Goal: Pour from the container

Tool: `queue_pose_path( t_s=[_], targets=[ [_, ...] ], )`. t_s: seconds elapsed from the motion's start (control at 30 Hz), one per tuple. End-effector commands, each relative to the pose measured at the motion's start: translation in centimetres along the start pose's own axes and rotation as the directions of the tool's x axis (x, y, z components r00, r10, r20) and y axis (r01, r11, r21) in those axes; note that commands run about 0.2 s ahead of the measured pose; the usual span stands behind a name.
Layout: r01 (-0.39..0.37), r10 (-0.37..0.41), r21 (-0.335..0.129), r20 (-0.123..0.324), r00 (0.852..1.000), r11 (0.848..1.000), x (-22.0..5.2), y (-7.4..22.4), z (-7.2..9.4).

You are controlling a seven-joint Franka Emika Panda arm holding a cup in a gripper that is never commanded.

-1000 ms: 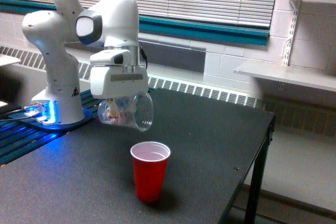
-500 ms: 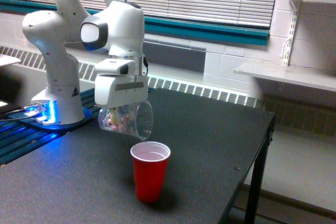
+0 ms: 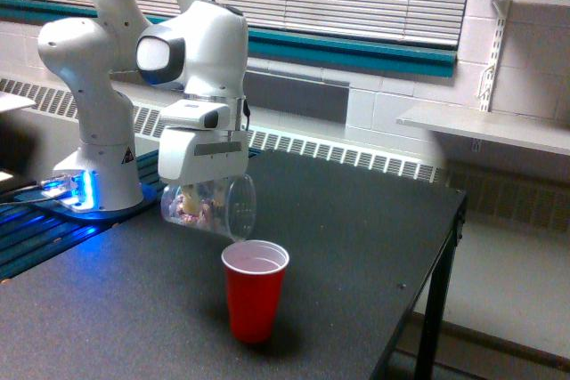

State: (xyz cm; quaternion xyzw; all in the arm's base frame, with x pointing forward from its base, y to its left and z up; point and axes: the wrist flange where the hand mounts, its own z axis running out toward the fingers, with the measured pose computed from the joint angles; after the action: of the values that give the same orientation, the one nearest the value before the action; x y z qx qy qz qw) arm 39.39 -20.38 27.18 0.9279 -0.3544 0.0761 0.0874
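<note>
White cinder-block walls, closed window blinds with a teal band beneath them, and a long radiator grille run behind a dark speckled table [image 3: 356, 220]. At the exterior view's right, white wall shelves [image 3: 485, 126] hang on metal brackets. The white Franka arm [image 3: 98, 86] stands on its base at the table's far corner toward the exterior view's left, where a blue light glows. Its gripper [image 3: 203, 186] reaches down and is clamped on the container [image 3: 209, 206], a clear plastic cup tipped onto its side with its mouth facing the exterior view's right. Small pink, white and yellowish pieces sit bunched toward the closed end of the cup, under the gripper. The container's open rim hangs just above and slightly behind a red plastic cup [image 3: 254, 289], which stands upright on the table with its pale inside showing, not touching the container.
</note>
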Motion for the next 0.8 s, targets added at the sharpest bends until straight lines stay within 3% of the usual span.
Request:
queue_pose_path(
  t_s=[0.03,0.3,0.8],
  targets=[
    [0.018,-0.018,-0.018,0.001,1.0,1.0,0.9,0.5,-0.1],
    [0.032,-0.032,-0.04,-0.006,0.999,0.999,2.3,0.6,-0.5],
    [0.068,-0.065,-0.074,0.04,0.997,0.995,2.3,-0.1,-0.1]
  ],
)
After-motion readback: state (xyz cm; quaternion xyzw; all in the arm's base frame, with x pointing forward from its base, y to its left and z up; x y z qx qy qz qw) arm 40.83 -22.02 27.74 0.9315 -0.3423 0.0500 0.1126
